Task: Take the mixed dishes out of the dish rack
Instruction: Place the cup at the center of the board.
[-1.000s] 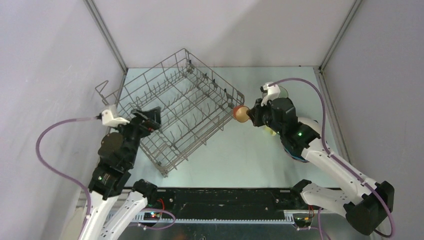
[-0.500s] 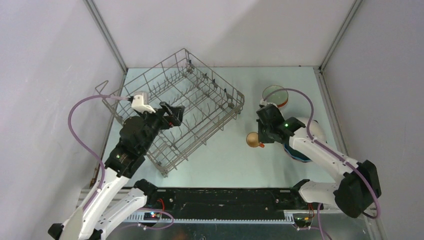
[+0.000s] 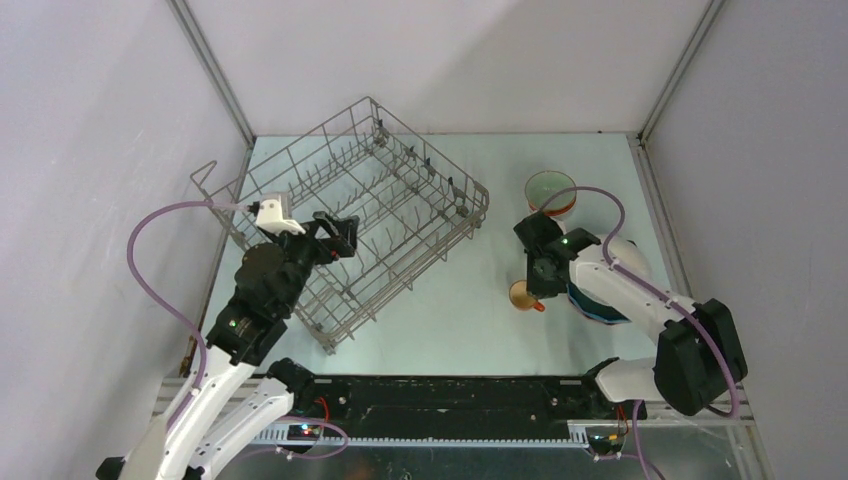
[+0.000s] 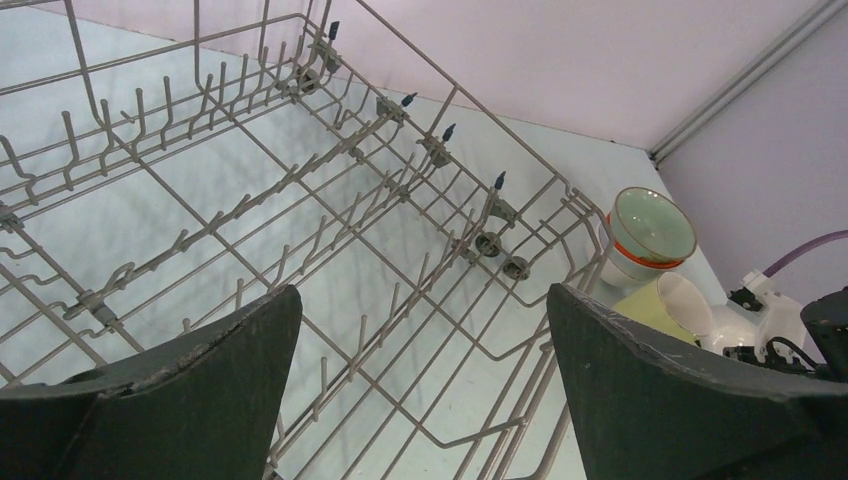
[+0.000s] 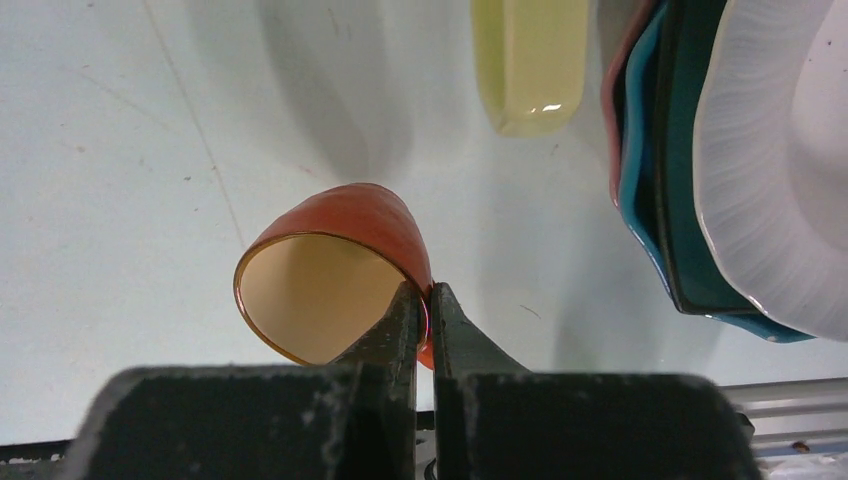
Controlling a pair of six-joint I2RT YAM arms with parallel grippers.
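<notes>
nearest you, right of the middle of the surface point(image 3: 440, 320) and toward its near edge, your right tool point(image 3: 533, 283) has its fingers pinched almost together on the wall of the small orange mug point(image 5: 335, 255), one finger inside the rim and one outside. the mug is tilted, its cream inside facing the wrist camera; you cannot tell whether it touches the surface. just beside it, toward the right edge, lies the stack of plates point(image 5: 770, 170): white on top, with blue and pink rims showing beneath. a little farther off, the pale yellow cup point(image 5: 528, 60) lies on its side near the plates. beyond that, toward the far right corner, a pale green bowl point(image 3: 549, 188) sits nested in an orange-banded bowl point(image 4: 630, 260). on the left half, the dish rack point(image 3: 430, 145) stands skewed to the edges, one corner pointing at the far edge. your left tool point(image 4: 420, 390) hangs over the rack's near-left part, fingers spread wide, holding nothing.
</notes>
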